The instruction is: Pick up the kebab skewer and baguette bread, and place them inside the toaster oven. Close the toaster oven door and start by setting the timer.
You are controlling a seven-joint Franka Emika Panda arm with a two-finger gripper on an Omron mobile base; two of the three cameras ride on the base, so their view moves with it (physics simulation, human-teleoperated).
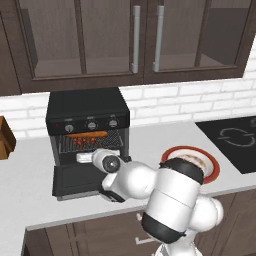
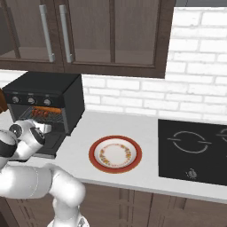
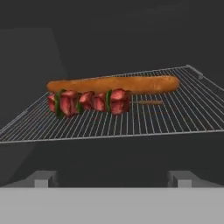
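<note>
— Jaws: how are they seen in the hand view?
— Spread wide apart, with nothing held between the fingertips (image 3: 43,178). Beyond them, the baguette bread (image 3: 113,84) is laid lengthwise on the wire rack (image 3: 175,113), and the kebab skewer (image 3: 89,102) is set just on its near side, touching it.

— And the left base view?
— The toaster oven (image 1: 87,107) is seen on the table (image 1: 30,185), its door (image 1: 75,179) dropped open. The gripper (image 1: 82,158) is held at the oven mouth, over the door.

— The right base view?
— An orange-rimmed plate (image 2: 115,154) is found right of the oven, with a black cooktop (image 2: 193,150) further right.
</note>
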